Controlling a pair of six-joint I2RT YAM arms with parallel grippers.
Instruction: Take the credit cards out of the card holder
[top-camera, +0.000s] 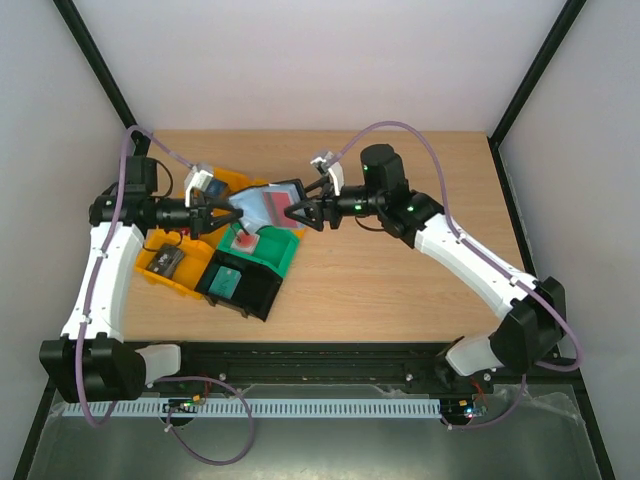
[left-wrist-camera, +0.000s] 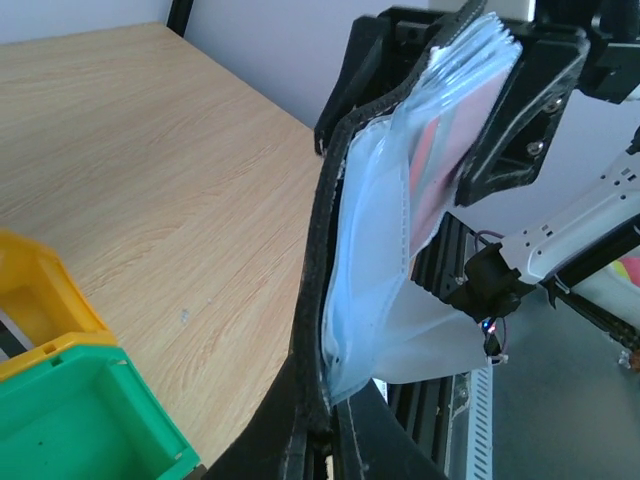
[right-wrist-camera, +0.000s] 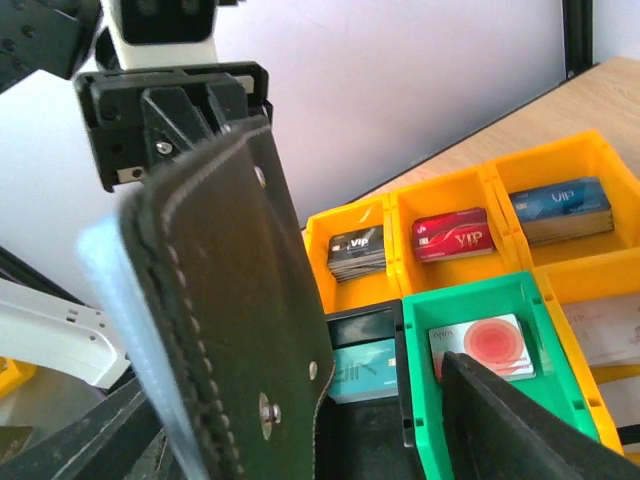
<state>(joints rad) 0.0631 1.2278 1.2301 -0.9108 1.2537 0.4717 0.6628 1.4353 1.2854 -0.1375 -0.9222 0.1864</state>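
The black card holder (top-camera: 262, 205) hangs open in the air between my two grippers, above the bins. My left gripper (top-camera: 222, 208) is shut on its left end; in the left wrist view the jaws (left-wrist-camera: 325, 440) pinch the black spine (left-wrist-camera: 322, 270) and the pale blue clear pockets (left-wrist-camera: 370, 260). A red credit card (left-wrist-camera: 440, 165) sits in a pocket and shows from above (top-camera: 276, 207). My right gripper (top-camera: 300, 213) is open and straddles the holder's other end; a gap shows between the black face (right-wrist-camera: 235, 300) and one finger (right-wrist-camera: 500, 420).
Below the holder, a green bin (right-wrist-camera: 420, 400) holds a white and red card (right-wrist-camera: 483, 345). A black bin (right-wrist-camera: 360, 325) holds a teal card (right-wrist-camera: 365, 368). Yellow bins (right-wrist-camera: 400, 215) hold stacks of black, red and blue cards. Bare wood lies to the right (top-camera: 400, 280).
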